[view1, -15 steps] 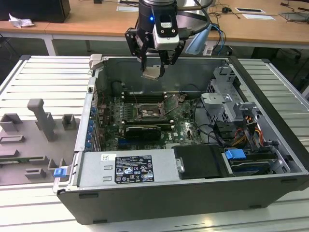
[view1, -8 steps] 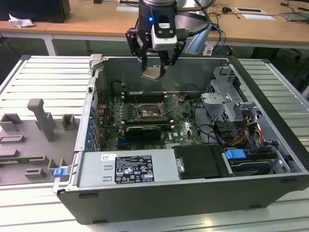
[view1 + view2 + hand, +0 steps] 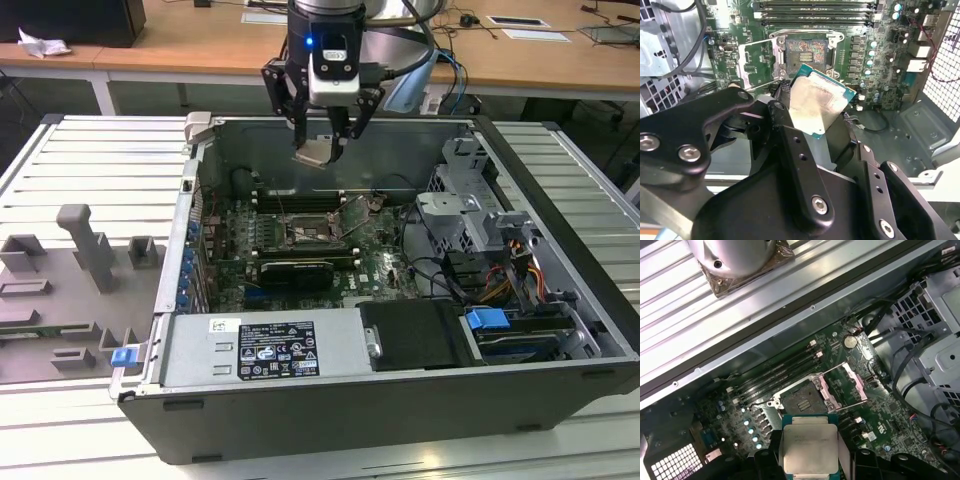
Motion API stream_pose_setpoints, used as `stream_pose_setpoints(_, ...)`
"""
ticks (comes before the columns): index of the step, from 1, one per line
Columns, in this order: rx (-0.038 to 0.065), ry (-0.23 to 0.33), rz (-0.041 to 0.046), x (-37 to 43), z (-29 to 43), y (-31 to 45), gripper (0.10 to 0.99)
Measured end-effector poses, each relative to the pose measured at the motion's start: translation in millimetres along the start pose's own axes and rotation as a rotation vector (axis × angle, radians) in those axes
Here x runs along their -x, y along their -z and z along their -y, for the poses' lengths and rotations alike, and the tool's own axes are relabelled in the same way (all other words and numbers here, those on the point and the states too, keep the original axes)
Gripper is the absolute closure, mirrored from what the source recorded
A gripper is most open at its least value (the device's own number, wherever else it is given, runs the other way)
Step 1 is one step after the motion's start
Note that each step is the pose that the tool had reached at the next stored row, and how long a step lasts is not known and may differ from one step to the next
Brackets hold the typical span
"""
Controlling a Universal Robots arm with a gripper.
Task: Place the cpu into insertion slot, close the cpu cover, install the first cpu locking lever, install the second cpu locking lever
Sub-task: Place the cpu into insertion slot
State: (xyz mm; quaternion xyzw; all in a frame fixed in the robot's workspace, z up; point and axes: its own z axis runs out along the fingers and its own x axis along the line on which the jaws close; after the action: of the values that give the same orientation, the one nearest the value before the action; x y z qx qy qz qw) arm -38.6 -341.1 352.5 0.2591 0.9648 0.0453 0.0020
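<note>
1. While the first step of the task is not yet done, the cpu [image 3: 819,107], a small flat square chip with a pale beige-silver metal top and a green rim, is gripped by two opposite edges in the black two-fingered tool [image 3: 320,140]. It hangs in the air and touches nothing but the tool.
2. In the exterior view the chip sits just under the tool's tips and is tilted, not level. Its metal top faces back up along the tool in both wrist views.
3. The insertion slot [image 3: 802,52], a dark square socket with a field of fine contacts set in the green motherboard, lies below the tool and a little beyond its tips. It is well apart from the chip, and nothing sits in it.
4. The cpu cover [image 3: 842,387], a thin silver-grey metal frame plate with a square window, stands open just beside the socket, so it does not come between the tool and the contacts.
5. Being square, the chip has no long axis. In the first wrist view its edges are clearly turned from the socket's. Judging by this, what separates chip from socket is the height, the small offset ahead of the tips, the tilt and the turn.
6. Past the socket from the tool lies a row of long black memory slots [image 3: 815,14]. All of this is inside an open dark-grey computer case [image 3: 400,410] resting on a ribbed silver tabletop [image 3: 90,150].
</note>
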Motion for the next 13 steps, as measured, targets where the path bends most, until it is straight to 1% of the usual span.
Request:
stream_pose_setpoints(6, 0.001, -0.057, 0.005, 0.0, 0.2, -1.8, 0.557)
stream_pose_setpoints(11, 0.003, -0.14, 0.0124, 0.1, 0.3, -3.8, 0.557)
stream_pose_setpoints(13, 0.003, -0.157, 0.014, 0.1, 0.4, -4.4, 0.557)
